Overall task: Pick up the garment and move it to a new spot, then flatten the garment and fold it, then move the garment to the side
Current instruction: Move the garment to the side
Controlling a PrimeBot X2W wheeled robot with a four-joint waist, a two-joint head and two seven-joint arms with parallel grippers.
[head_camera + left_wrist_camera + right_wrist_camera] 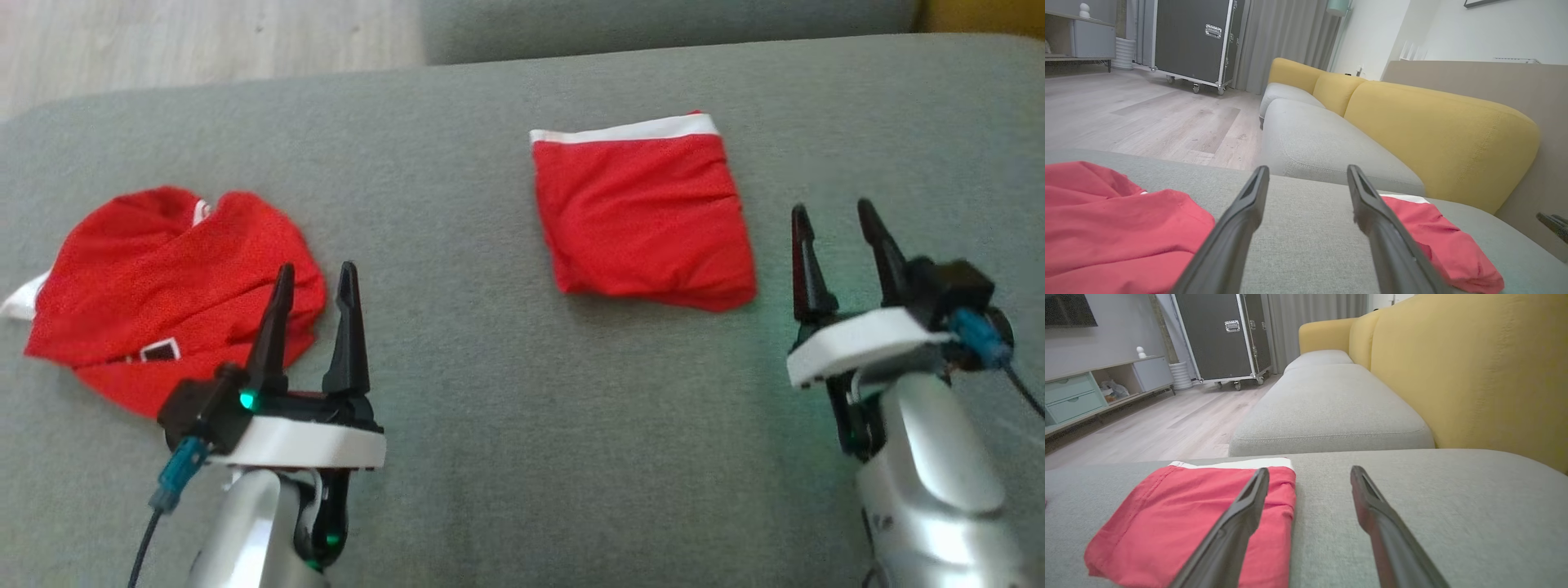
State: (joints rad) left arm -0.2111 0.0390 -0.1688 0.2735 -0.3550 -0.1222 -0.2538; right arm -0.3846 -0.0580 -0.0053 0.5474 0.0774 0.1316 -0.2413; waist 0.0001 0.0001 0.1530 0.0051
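Lying flat on the grey sofa cushion (506,408), the folded red garment (645,216) is sitting right of centre, its white waistband (624,131) running along the far edge. The right gripper (833,208) is hovering just beside the garment's near right corner, fingers standing apart and gripping nothing. The left gripper (317,265) is hanging at the near left, fingers likewise spread and empty, just beside a crumpled red garment (163,286) that is lying well apart from the folded one.

The crumpled garment (163,261) sits partly behind the left pincer (317,265) — its white mark (159,351) too blurred to identify.
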